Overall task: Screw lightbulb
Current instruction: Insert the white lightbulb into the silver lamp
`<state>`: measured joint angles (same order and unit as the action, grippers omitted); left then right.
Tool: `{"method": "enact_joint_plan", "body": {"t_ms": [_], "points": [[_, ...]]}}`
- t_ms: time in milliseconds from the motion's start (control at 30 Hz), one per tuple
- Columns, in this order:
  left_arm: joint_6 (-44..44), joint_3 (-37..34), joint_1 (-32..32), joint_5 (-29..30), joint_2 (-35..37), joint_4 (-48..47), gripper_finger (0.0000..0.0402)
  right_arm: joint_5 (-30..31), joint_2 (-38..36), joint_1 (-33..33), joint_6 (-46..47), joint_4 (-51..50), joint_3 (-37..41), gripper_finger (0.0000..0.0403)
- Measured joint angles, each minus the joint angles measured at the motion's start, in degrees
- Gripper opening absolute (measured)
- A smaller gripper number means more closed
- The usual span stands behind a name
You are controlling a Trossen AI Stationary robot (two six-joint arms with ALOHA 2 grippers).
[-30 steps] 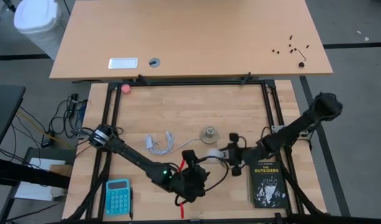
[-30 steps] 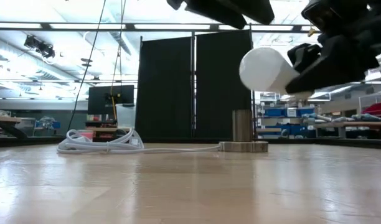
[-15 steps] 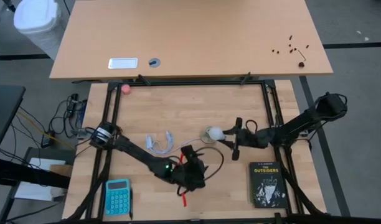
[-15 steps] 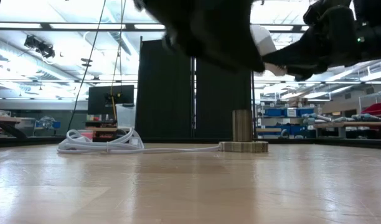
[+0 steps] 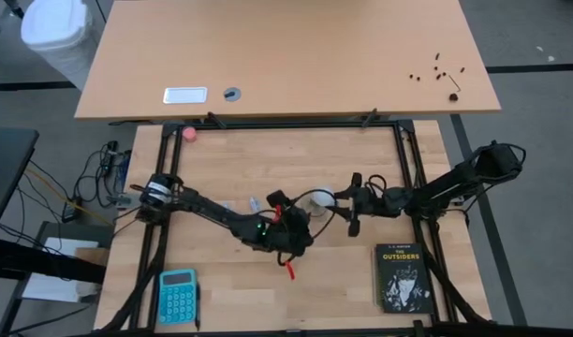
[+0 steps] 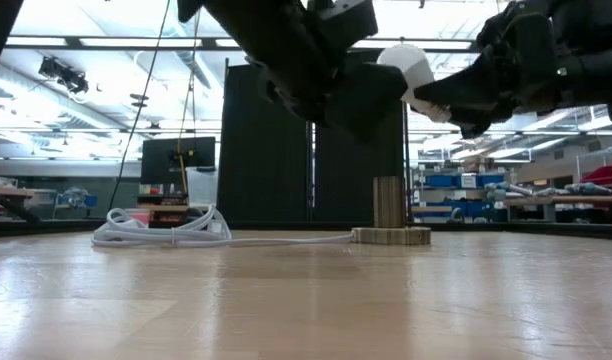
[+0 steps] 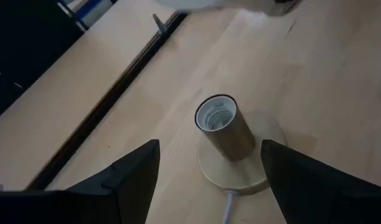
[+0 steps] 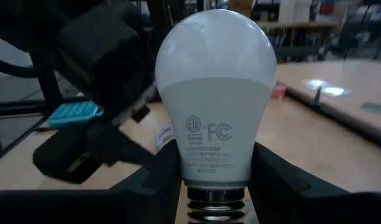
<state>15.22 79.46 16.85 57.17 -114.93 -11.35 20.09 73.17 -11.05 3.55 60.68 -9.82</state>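
Note:
The white lightbulb (image 8: 215, 93) hangs in the air above the socket, with my right gripper (image 8: 214, 171) shut on it. In the low view the bulb (image 6: 406, 65) shows high over the upright wooden socket (image 6: 389, 205), whose round base disc (image 6: 391, 236) rests on the table. A white cord (image 6: 166, 230) trails off the disc. My left gripper (image 7: 209, 146) is open, slanting down, one finger on either side of the socket (image 7: 218, 124) without touching it. In the high view the bulb (image 5: 321, 198) hides the socket, and my left gripper (image 5: 301, 215) is just near-left of it. My right gripper pinches the bulb's narrow neck (image 8: 212, 168), just above the grey screw base (image 8: 214, 200), between its two fingers. The fingers come about level from the table's right, lying along the bulb. The bulb is lifted clear, globe toward the left and tilted slightly up.
A black book (image 5: 402, 278) lies near right and a teal calculator (image 5: 177, 297) near left. A pink ball (image 5: 190, 133) sits at the far left corner. The cord's coil (image 5: 238, 208) lies left of the socket. A black frame (image 5: 399, 150) borders the table.
My right gripper has carried the bulb toward the table's far edge, until it is over the socket, and has turned so the globe tips upward. My left gripper has moved toward the far edge, slightly down, up to the socket, staying open.

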Motion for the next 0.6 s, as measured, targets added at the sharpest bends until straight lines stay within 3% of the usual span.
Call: {"method": "enact_joint_plan", "body": {"t_ms": [133, 300, 600], "points": [[-2.38, -4.08, -0.96, -3.59, 0.04, 11.73, 0.0284, 1.1, 0.0, 0.11, -2.84, 1.72, -0.02, 0.0164], [-7.67, -12.24, -1.73, -14.87, 0.05, 35.6, 0.0284, 4.0, -0.1, 0.13, -4.15, 3.22, 0.75, 0.0164], [-9.33, -27.55, -4.54, -21.46, 1.22, 70.22, 0.0284, 2.45, -0.17, 0.61, -2.34, 11.33, 4.13, 0.0165]]}}
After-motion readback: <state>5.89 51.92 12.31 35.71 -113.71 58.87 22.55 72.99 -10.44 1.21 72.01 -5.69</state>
